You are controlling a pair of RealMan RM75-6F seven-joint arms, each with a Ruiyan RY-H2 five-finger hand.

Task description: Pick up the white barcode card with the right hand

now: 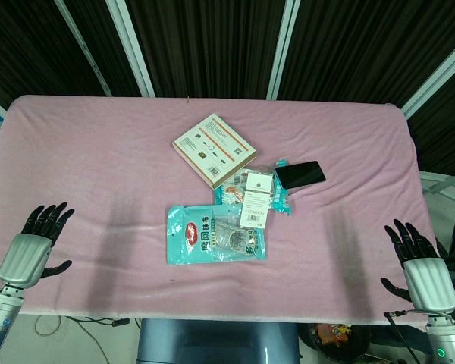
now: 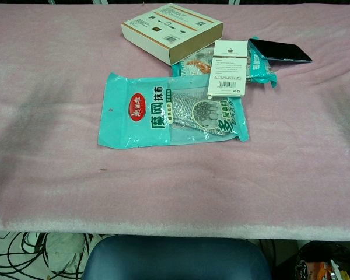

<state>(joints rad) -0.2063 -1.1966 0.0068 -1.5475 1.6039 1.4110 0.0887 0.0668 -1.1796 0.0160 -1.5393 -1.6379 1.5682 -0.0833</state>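
Observation:
The white barcode card lies flat near the table's middle, its lower end overlapping the big teal packet. My right hand hovers at the near right corner of the table, fingers spread and holding nothing, well to the right of the card. At the near left edge my left hand is likewise spread and empty. Neither hand shows in the chest view.
A flat white box sits behind the card. A black phone lies to its right on a smaller teal packet. Pink cloth covers the table.

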